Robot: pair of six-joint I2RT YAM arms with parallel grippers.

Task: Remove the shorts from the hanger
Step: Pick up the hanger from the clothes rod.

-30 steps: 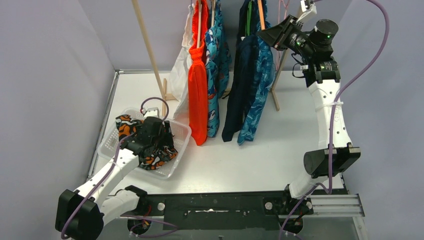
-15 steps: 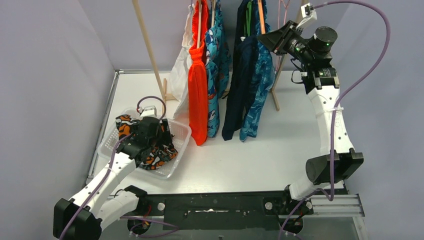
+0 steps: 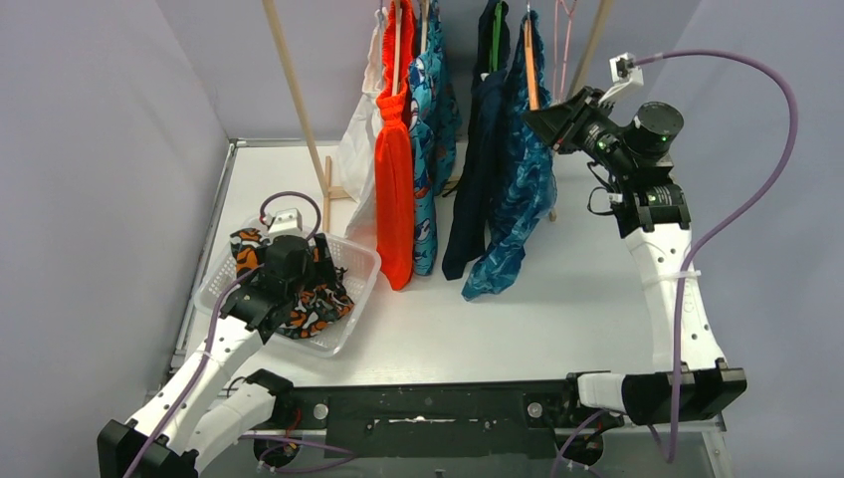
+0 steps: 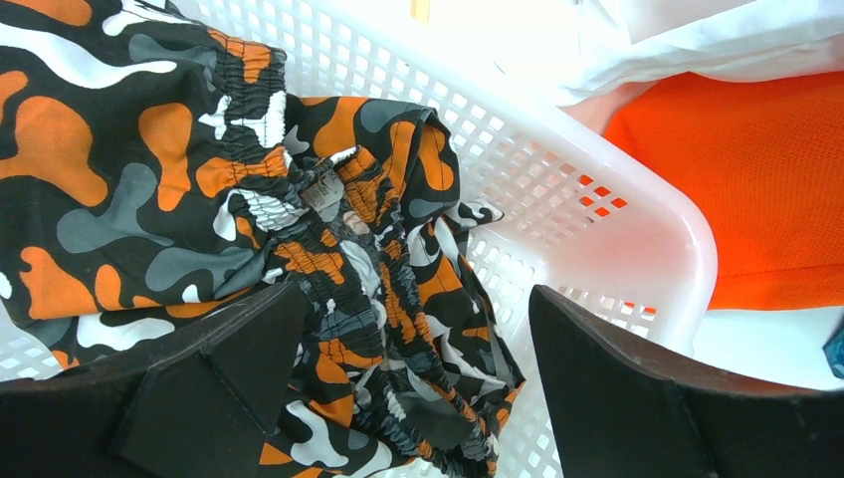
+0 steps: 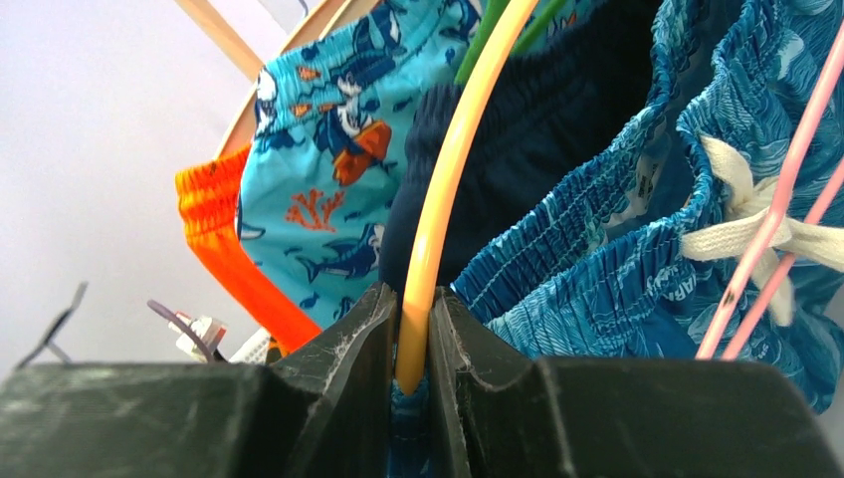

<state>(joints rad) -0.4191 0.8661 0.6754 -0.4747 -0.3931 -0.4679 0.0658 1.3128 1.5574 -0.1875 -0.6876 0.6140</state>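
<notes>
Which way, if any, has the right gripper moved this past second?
Yes: the right gripper came down the view, clear of the rack's right post, tugging the blue patterned shorts.

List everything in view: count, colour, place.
basket: one, white, table's near left
camouflage shorts: one, orange-black-white, in the basket
orange shorts: one, orange, on the rack
shark shorts: one, teal, right of orange shorts
navy shorts: one, navy, next right
blue patterned shorts: one, blue, hanging rightmost
white cloth: one, white, left of orange shorts
yellow hanger: one, yellow, in right hand
green hanger: one, green, above navy shorts
pink hanger: one, pink, rack's right end
rack: one, wooden, table's back
table: one, white, underneath
left hand: one, black, open over the basket
right hand: one, black, shut on yellow hanger
</notes>
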